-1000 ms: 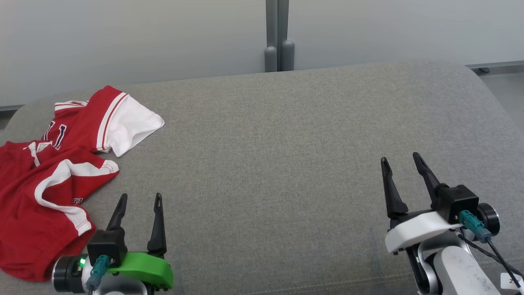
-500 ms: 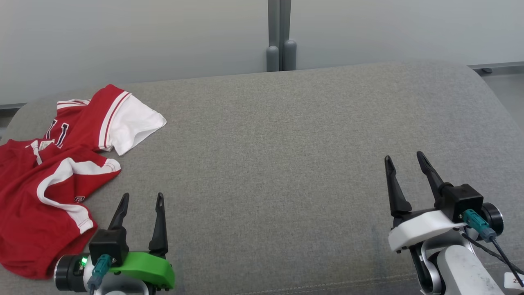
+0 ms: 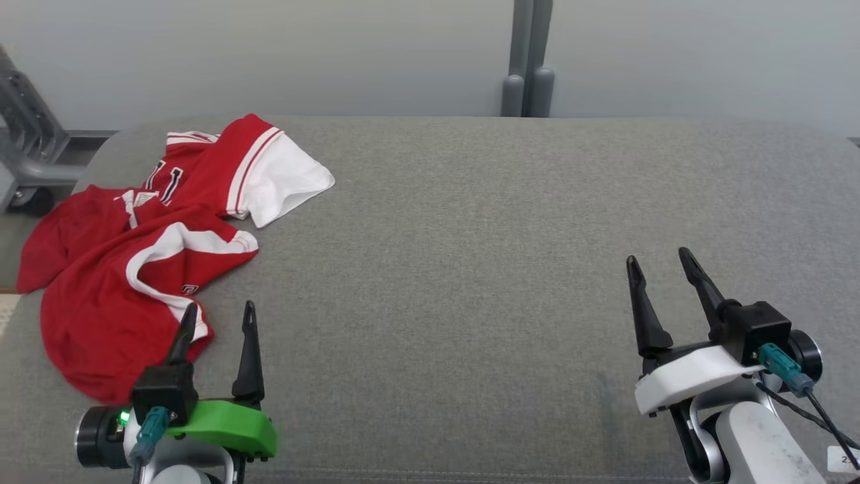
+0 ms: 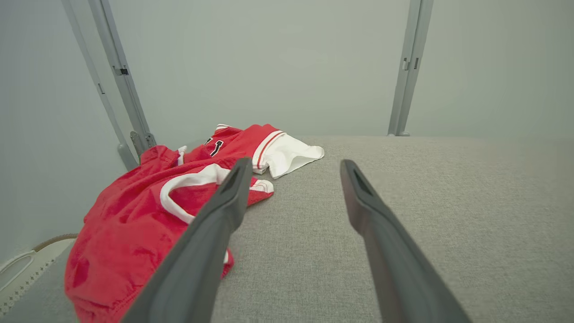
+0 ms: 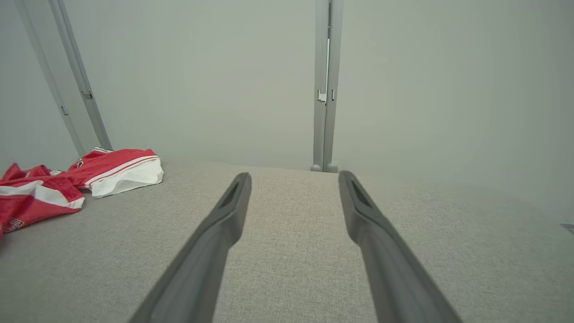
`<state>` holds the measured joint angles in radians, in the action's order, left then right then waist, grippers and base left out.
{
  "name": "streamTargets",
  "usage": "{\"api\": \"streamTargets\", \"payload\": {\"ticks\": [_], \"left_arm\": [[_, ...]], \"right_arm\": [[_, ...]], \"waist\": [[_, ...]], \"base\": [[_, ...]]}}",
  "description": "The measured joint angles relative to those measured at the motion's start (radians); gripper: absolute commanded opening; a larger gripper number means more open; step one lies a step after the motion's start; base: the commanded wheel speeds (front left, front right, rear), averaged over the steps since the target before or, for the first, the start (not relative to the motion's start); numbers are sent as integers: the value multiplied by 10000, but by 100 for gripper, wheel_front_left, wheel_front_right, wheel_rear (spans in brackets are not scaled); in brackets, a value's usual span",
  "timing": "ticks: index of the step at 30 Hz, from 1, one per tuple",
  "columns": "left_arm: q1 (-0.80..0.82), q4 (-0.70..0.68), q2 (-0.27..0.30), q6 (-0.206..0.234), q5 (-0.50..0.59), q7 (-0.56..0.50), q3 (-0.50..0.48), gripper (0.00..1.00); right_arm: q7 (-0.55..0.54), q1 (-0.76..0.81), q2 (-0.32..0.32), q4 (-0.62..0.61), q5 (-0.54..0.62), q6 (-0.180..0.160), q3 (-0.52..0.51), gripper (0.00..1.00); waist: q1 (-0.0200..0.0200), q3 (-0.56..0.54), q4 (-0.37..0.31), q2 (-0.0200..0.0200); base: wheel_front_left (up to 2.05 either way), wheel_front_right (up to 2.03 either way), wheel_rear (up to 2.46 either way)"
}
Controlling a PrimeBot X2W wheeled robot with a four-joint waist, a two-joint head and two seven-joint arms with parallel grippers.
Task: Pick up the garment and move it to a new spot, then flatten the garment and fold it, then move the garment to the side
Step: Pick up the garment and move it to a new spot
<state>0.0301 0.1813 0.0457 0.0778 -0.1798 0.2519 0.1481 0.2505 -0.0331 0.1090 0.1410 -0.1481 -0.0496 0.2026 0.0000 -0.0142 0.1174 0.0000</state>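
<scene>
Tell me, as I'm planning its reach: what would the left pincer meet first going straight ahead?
Probably the red shirt, its hem at the left pincer; otherwise bare cushion. Depth unclear.

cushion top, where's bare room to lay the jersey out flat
The wide middle of the grey cushion is bare, from the red jersey across to the right gripper and back to the grey post. It is crowded at the left end, where the crumpled jersey lies by the left gripper.
</scene>
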Motion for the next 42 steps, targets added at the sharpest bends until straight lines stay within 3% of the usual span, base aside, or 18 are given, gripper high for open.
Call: {"api": "streamTargets", "payload": {"ticks": [8, 18, 24, 36, 42], "left_arm": [[-95, -127, -4, 144, 0, 0, -393, 100], [-291, 6, -6, 153, 15, 0, -132, 100], [-460, -58, -6, 159, 13, 0, -539, 100], [-481, 198, -6, 182, 19, 0, -560, 100], [785, 713, 21, 88, 82, -153, -422, 100]], "right_arm": [[0, -178, -59, 111, 98, 314, 282, 100], [2, -182, -146, 213, 96, 297, 77, 100], [2, -184, -280, 247, 98, 395, 397, 100], [12, -188, -265, 278, 276, 403, 391, 100], [12, -270, -48, 188, 420, 468, 407, 100]], "waist": [[0, -67, 1044, 0], [0, -246, 2428, 0], [0, -358, 3079, 0], [0, -170, 2717, 0], [0, 208, 2463, 0]], "base": [[0, 0, 0], [0, 0, 0], [0, 0, 0], [0, 0, 0], [0, 0, 0]]}}
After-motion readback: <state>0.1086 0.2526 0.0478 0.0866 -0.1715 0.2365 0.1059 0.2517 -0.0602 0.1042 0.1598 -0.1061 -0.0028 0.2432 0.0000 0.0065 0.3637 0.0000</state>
